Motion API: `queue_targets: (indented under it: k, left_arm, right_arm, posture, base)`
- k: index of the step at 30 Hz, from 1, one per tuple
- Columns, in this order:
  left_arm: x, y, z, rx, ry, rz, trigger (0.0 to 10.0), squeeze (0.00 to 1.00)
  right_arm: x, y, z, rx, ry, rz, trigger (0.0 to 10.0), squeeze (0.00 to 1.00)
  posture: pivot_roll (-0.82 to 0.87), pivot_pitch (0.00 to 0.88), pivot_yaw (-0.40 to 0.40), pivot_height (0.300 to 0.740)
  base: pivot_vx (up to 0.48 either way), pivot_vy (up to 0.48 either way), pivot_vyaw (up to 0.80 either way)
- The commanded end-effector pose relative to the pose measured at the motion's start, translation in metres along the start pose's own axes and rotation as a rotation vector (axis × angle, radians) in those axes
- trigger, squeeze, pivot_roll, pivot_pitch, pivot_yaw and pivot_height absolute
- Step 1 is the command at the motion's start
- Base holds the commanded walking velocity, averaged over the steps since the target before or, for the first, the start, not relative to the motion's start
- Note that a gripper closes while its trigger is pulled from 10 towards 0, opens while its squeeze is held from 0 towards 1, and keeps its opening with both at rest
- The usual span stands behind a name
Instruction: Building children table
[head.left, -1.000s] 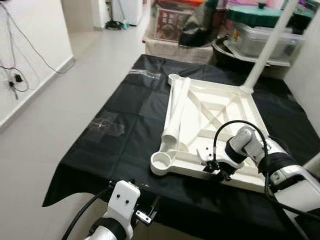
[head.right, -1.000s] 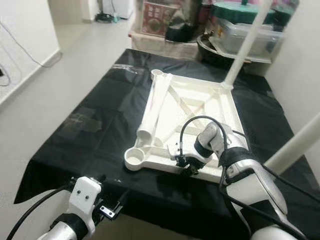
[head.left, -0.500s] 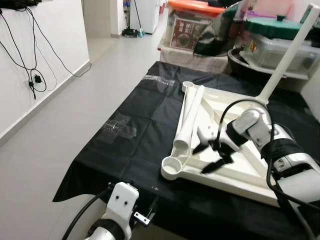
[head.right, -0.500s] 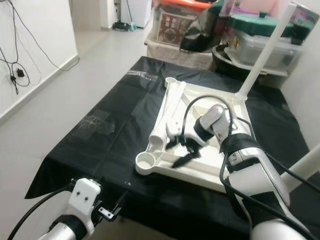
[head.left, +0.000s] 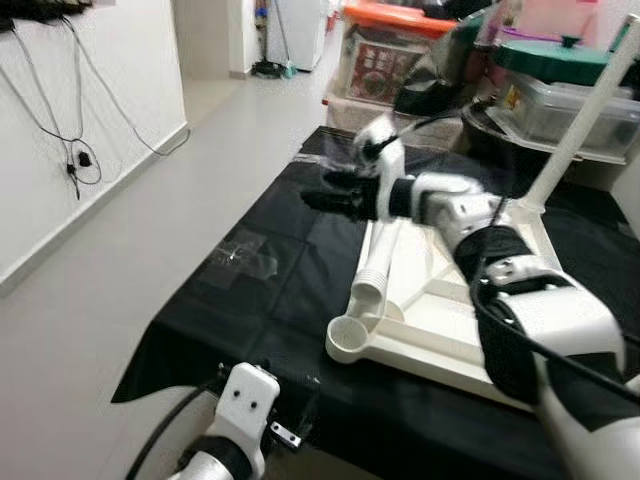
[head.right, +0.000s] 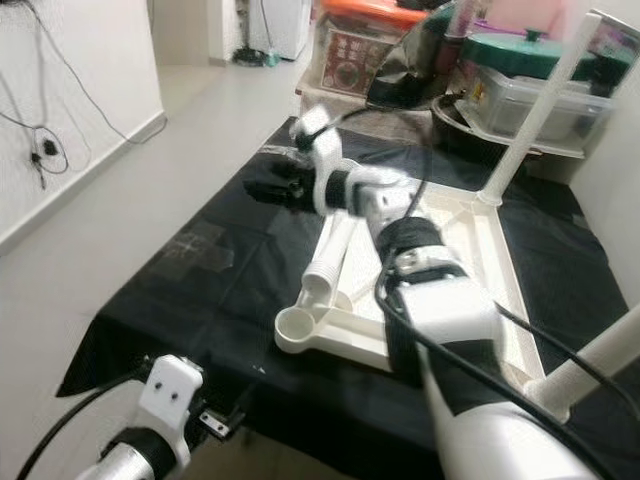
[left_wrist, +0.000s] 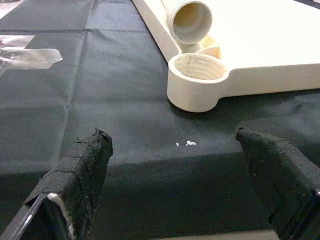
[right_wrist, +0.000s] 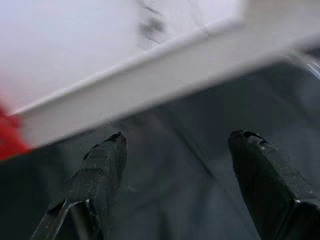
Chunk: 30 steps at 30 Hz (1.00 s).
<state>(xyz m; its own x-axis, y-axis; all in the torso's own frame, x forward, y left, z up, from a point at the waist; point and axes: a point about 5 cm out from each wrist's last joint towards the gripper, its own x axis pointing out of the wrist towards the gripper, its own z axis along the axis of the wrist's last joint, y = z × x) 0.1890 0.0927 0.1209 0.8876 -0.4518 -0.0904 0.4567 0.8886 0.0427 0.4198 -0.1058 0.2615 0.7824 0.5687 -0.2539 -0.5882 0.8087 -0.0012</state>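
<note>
The white children's table top (head.left: 450, 320) lies upside down on a black cloth (head.left: 270, 300). A loose white leg tube (head.left: 378, 262) rests along its left rim. The empty threaded corner socket (left_wrist: 196, 80) is nearest me. One leg (head.left: 575, 110) stands upright in the far right corner, another (head.right: 590, 365) at the near right. My right gripper (head.left: 325, 200) is blurred, stretched out over the cloth left of the tube's far end; its fingers (right_wrist: 105, 165) stand open and empty. My left gripper (left_wrist: 172, 137) hovers open at the table's near edge, facing the socket.
Storage boxes (head.left: 385, 45) and lidded clear containers (head.left: 560, 95) are stacked behind the table. A patch of clear tape (head.left: 245, 250) is stuck to the cloth on the left. A white wall with hanging cables (head.left: 70, 130) runs along the left beyond open floor.
My right arm has swung from the table top's near edge up and away to the far left over the cloth. The left arm has stayed put. The camera has shifted a little.
</note>
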Motion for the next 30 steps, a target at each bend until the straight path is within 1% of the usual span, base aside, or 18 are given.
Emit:
queue_targets:
  k: [1, 4, 5, 7, 9, 10, 13, 15, 16, 17, 18, 20, 21, 23, 24, 25, 26, 30]
  left_arm:
    - [-0.002, -0.005, 0.002, -0.001, -0.001, -0.006, 10.0, 0.00]
    - [-0.003, -0.006, 0.003, -0.003, -0.003, -0.006, 10.0, 0.00]
    - [-0.004, -0.008, 0.005, -0.007, -0.005, -0.005, 10.0, 0.00]
    - [-0.004, -0.008, 0.005, -0.007, -0.005, -0.005, 10.0, 0.00]
    - [-0.007, -0.011, 0.007, -0.017, -0.007, -0.005, 10.0, 0.00]
    - [-0.008, -0.013, 0.007, -0.022, -0.007, -0.006, 10.0, 0.00]
    - [-0.008, -0.013, 0.007, -0.022, -0.007, -0.006, 10.0, 0.00]
    - [-0.008, -0.014, 0.008, -0.026, -0.006, -0.007, 10.0, 0.00]
    - [-0.009, -0.015, 0.008, -0.030, -0.006, -0.008, 10.0, 0.00]
    - [-0.009, -0.015, 0.008, -0.030, -0.006, -0.008, 10.0, 0.00]
    - [-0.010, -0.016, 0.009, -0.033, -0.006, -0.008, 10.0, 0.00]
    - [-0.010, -0.016, 0.009, -0.033, -0.006, -0.008, 10.0, 0.00]
    - [-0.010, -0.017, 0.009, -0.035, -0.006, -0.008, 10.0, 0.00]
    - [-0.010, -0.017, 0.009, -0.035, -0.006, -0.008, 10.0, 0.00]
    - [-0.011, -0.018, 0.010, -0.037, -0.005, -0.006, 10.0, 0.00]
    - [-0.011, -0.018, 0.010, -0.037, -0.005, -0.006, 10.0, 0.00]
    - [-0.012, -0.019, 0.010, -0.041, -0.005, -0.006, 10.0, 0.00]
    - [-0.013, -0.019, 0.010, -0.044, -0.004, -0.006, 10.0, 0.00]
  right_arm:
    - [0.001, -0.004, -0.003, 0.060, 0.013, -0.111, 10.0, 0.00]
    - [0.002, -0.003, -0.005, 0.090, 0.015, -0.142, 10.0, 0.00]
    - [0.003, -0.006, -0.009, 0.143, 0.017, -0.225, 10.0, 0.00]
    - [0.003, -0.006, -0.009, 0.143, 0.017, -0.225, 10.0, 0.00]
    - [0.004, -0.007, -0.016, 0.215, 0.038, -0.342, 10.0, 0.00]
    - [0.006, -0.006, -0.020, 0.254, 0.055, -0.372, 10.0, 0.00]
    - [0.006, -0.006, -0.020, 0.254, 0.055, -0.372, 10.0, 0.00]
    - [0.009, -0.001, -0.024, 0.265, 0.086, -0.389, 10.0, 0.00]
    - [0.011, 0.003, -0.030, 0.279, 0.121, -0.399, 10.0, 0.00]
    - [0.011, 0.003, -0.030, 0.279, 0.121, -0.399, 10.0, 0.00]
    - [0.013, 0.006, -0.039, 0.294, 0.169, -0.413, 10.0, 0.00]
    - [0.013, 0.006, -0.039, 0.294, 0.169, -0.413, 10.0, 0.00]
    - [0.013, 0.007, -0.047, 0.300, 0.211, -0.445, 10.0, 0.00]
    - [0.013, 0.007, -0.047, 0.300, 0.211, -0.445, 10.0, 0.00]
    - [0.013, 0.008, -0.054, 0.297, 0.248, -0.455, 10.0, 0.00]
    - [0.013, 0.008, -0.054, 0.297, 0.248, -0.455, 10.0, 0.00]
    - [0.011, 0.007, -0.062, 0.298, 0.288, -0.474, 10.0, 0.00]
    - [0.010, 0.006, -0.067, 0.303, 0.315, -0.492, 10.0, 0.00]
  posture:
    - [0.19, 0.067, -0.142, 0.740]
    - [0.19, 0.074, -0.144, 0.740]
    - [0.19, 0.092, -0.151, 0.740]
    - [0.19, 0.092, -0.151, 0.740]
    - [0.18, 0.111, -0.155, 0.740]
    - [0.18, 0.115, -0.156, 0.740]
    - [0.18, 0.115, -0.156, 0.740]
    - [0.18, 0.121, -0.157, 0.740]
    - [0.17, 0.126, -0.157, 0.740]
    - [0.17, 0.126, -0.157, 0.740]
    - [0.18, 0.134, -0.162, 0.740]
    - [0.18, 0.134, -0.162, 0.740]
    - [0.18, 0.134, -0.162, 0.740]
    - [0.18, 0.134, -0.162, 0.740]
    - [0.18, 0.142, -0.161, 0.740]
    - [0.18, 0.142, -0.161, 0.740]
    - [0.17, 0.141, -0.162, 0.740]
    - [0.17, 0.141, -0.161, 0.740]
  base:
    - [0.000, 0.000, 0.00]
    - [0.000, 0.000, 0.00]
    - [0.000, 0.000, 0.00]
    - [0.000, 0.000, 0.00]
    - [0.000, 0.000, 0.00]
    - [0.000, 0.000, 0.00]
    - [0.000, 0.000, 0.00]
    - [0.000, 0.000, 0.00]
    - [0.000, 0.000, 0.00]
    - [0.000, 0.000, 0.00]
    - [0.000, 0.000, 0.00]
    - [0.000, 0.000, 0.00]
    - [0.000, 0.000, 0.00]
    - [0.000, 0.000, 0.00]
    - [0.000, 0.000, 0.00]
    - [0.000, 0.000, 0.00]
    - [0.000, 0.000, 0.00]
    - [0.000, 0.000, 0.00]
